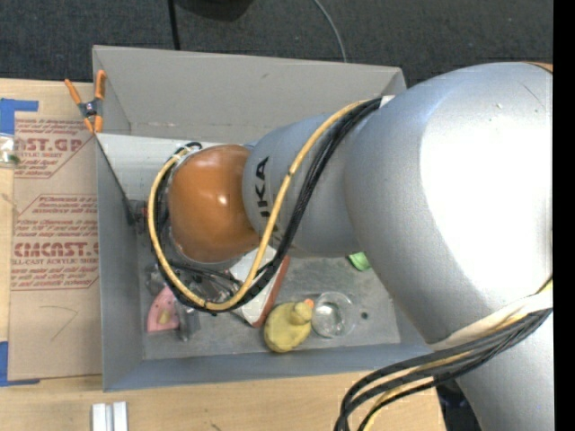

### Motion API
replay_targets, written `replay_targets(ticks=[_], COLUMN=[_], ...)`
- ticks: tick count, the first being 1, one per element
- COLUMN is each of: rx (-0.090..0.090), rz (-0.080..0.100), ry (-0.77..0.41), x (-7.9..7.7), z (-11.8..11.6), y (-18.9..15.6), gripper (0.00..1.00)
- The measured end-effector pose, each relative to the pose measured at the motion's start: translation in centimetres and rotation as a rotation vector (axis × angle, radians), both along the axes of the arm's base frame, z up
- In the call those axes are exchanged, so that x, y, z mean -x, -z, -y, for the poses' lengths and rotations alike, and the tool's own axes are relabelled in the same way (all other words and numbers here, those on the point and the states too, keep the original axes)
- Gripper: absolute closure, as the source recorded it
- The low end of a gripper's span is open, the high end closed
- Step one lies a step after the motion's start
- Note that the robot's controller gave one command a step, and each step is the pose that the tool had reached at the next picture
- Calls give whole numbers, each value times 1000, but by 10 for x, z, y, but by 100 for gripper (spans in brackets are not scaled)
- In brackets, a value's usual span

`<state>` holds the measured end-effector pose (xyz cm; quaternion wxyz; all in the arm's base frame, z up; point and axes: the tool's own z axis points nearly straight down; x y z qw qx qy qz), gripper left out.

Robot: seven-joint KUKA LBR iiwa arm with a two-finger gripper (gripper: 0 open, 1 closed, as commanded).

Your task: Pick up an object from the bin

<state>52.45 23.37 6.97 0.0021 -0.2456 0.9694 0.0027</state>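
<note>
orange wrist cover (208,203) low, bin (243,79) left | pink piece (163,312) beside | jaws: cannot tell

Matt grey metal bin (243,88); glossy orange plastic wrist cover (207,200); smooth satin-silver arm shell (449,205); matt yellow duck (287,327), looks rubbery.

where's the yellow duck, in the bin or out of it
In: the yellow duck lies on the floor of the bin by its near wall, beside a clear round thing.
</note>
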Motion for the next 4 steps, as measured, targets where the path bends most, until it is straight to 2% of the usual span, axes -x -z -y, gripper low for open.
replay_targets(ticks=[1,3,4], rx=[0,-1,1], rz=[0,2,-5], ry=[-10,-39,-59], x=[-4,-10,-14], z=[-1,3,9], y=[-8,-47,-90], gripper=[100,100,100])
